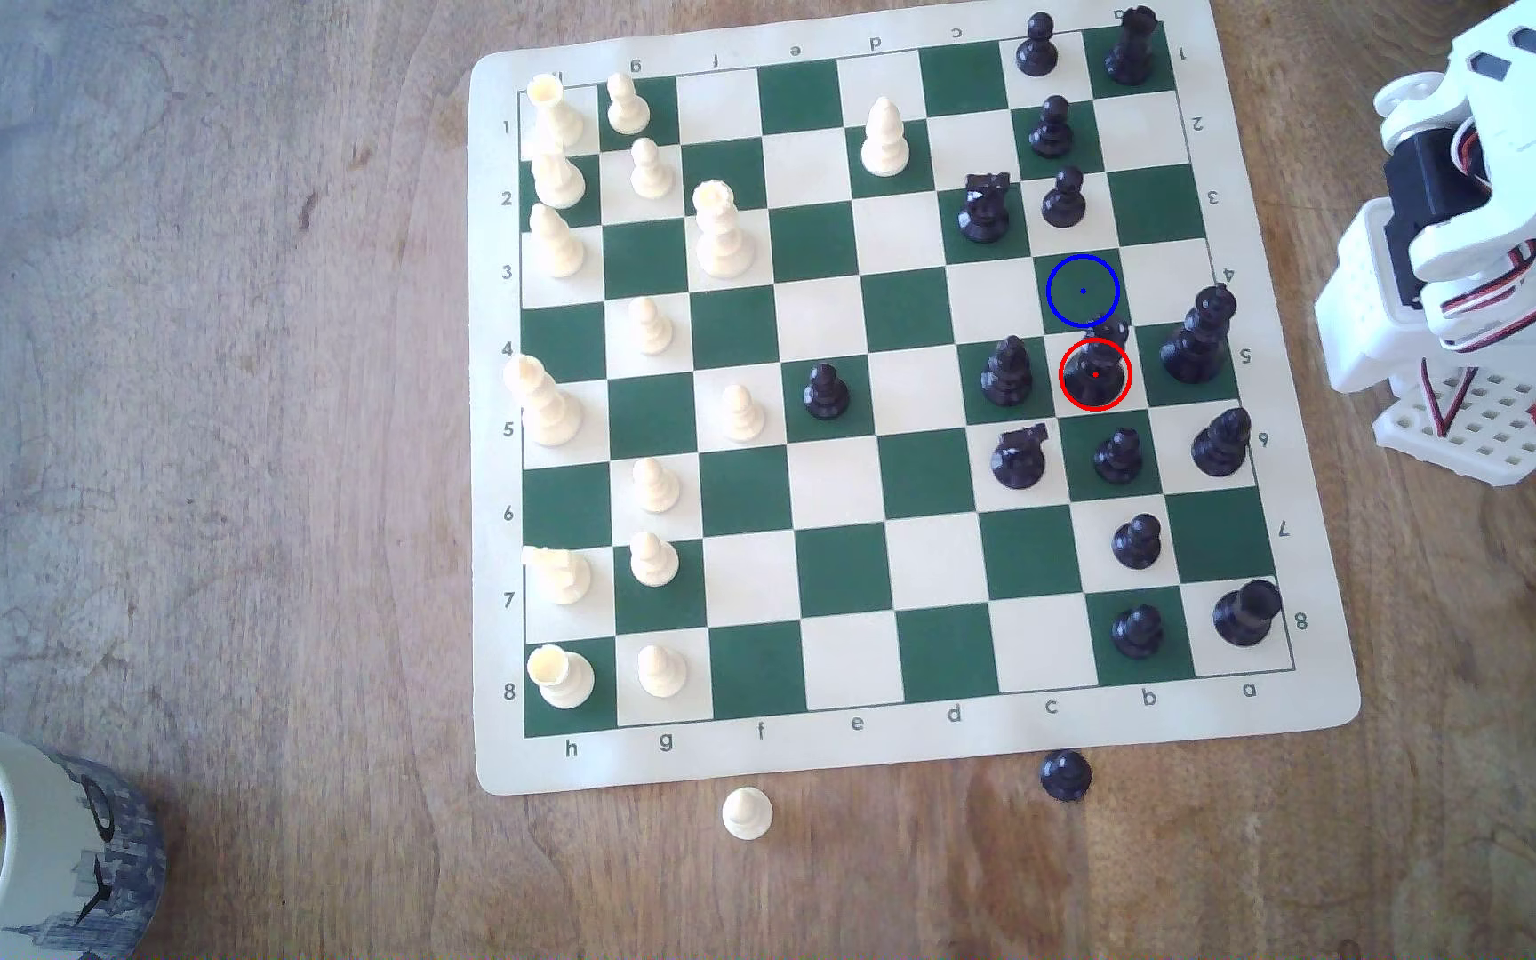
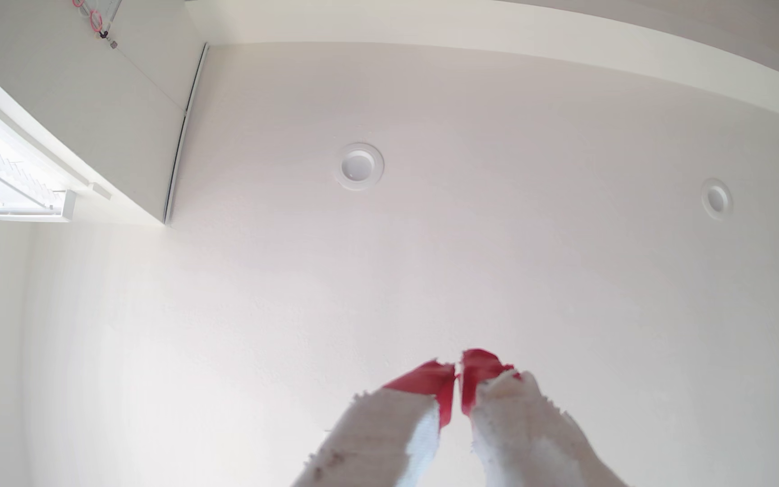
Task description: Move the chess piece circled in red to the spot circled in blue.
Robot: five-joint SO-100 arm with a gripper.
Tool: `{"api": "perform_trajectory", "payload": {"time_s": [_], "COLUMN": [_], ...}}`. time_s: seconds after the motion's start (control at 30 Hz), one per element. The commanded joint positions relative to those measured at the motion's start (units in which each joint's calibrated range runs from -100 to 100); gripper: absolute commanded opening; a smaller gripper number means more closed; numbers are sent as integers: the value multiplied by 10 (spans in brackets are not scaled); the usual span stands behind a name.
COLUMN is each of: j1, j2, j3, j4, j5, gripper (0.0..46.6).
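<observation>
Red-taped white gripper (image 2: 458,379), jaws clenched on nothing, points ceilingward since the tall black plastic chess piece (image 1: 1097,369) waits untouched at six o'clock of the blue-ringed green square (image 1: 1083,291)

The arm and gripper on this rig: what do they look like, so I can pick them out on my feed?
The arm in the exterior view is white printed plastic with black servo blocks, loose red, white and black wires, and a perforated white base bearing an orange-red part. In the wrist view the gripper has two white, rough-edged fingers tipped with red tape.
</observation>
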Motion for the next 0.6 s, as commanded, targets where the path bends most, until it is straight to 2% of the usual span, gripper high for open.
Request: {"api": "perform_trajectory", "payload": {"time_s": [0.0,0.3,0.33,0.47,0.57], "j1": [-3,23,34,44,85], "j2": [-2,-2,-2,-2,-2], "j3": [9,-51,-83,-116,-136], "j4": [76,435,552,668,742], "j5": [1,-1,-1,-2,-3], "gripper": [2,2,2,2,2]}}
